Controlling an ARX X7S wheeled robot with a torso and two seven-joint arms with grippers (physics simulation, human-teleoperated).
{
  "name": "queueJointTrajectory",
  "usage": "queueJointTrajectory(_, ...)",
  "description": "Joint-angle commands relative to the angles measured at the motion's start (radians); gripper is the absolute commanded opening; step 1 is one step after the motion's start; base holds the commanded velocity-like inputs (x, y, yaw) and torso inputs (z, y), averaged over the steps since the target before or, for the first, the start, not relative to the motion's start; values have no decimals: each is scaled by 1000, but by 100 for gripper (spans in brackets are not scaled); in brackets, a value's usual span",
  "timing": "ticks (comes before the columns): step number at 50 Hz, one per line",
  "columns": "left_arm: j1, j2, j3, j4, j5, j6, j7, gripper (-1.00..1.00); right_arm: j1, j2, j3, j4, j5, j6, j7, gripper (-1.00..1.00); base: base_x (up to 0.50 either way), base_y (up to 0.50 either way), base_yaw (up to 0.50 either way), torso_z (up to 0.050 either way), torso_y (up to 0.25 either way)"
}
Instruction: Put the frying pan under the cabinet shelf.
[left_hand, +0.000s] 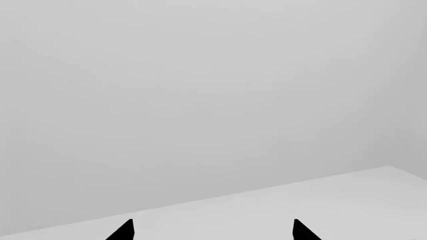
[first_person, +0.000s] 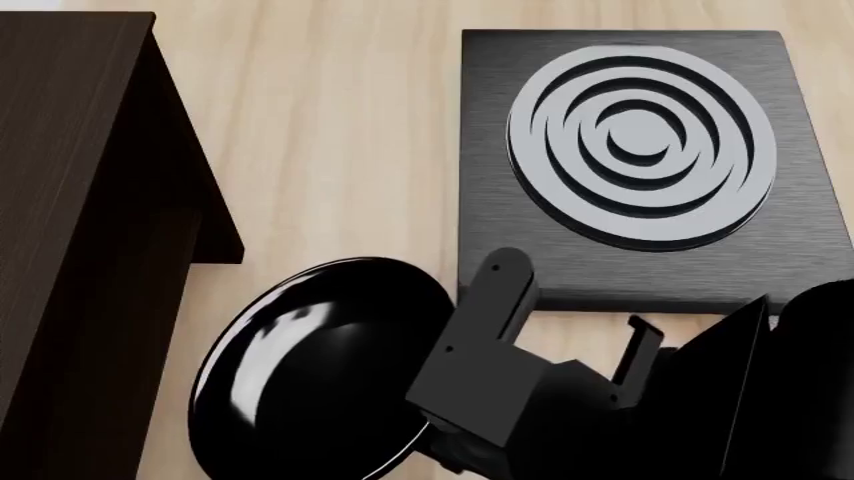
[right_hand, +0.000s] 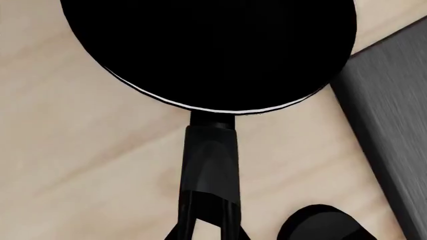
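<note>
The right gripper (right_hand: 205, 227) was clamped on the pan (first_person: 314, 375) handle, near the worktop's front edge. The cabinet (first_person: 80, 240) sat just left of it, so the right arm was nearer. The left gripper (left_hand: 210, 231) hung open, facing a blank wall.

Frying pan (first_person: 314, 375): glossy black, mirror-like highlights, thin pale rim; handle (right_hand: 208, 165) smoother satin black. Cabinet shelf (first_person: 80, 230), left of the pan: dark brown wood grain, matt. Stove plate (first_person: 654, 160), beyond the pan: brushed dark metal look, pale grey rings. Tabletop (first_person: 334, 130): light wood grain, matt.
</note>
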Motion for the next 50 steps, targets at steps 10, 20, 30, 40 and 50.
queueJointTrajectory(10, 5, 5, 2, 0, 4, 2, 3, 100, -73, -49, 13, -20, -171, -141, -102, -100, 0, 0, 0, 1, 1)
queueJointTrajectory(20, 9, 16, 12, 1, 26, 5, 18, 100, -116, -85, -12, 4, -222, -175, -127, -100, 0, 0, 0, 0, 1)
queueJointTrajectory(30, 12, 20, 16, 1, 35, 6, 23, 100, -180, -120, -48, 42, -353, -275, -193, -100, 0, 0, 1, 0, 0)
queueJointTrajectory(40, 19, 27, 19, -1, 58, 7, 37, 100, -217, -183, -97, 122, -495, -368, -269, -100, 0, 0, 2, 0, 0)
queueJointTrajectory(50, 22, 32, 24, -2, 70, 11, 46, 100, -234, -289, -128, 206, -588, -460, -371, -100, 0, 1, 2, 0, 0)
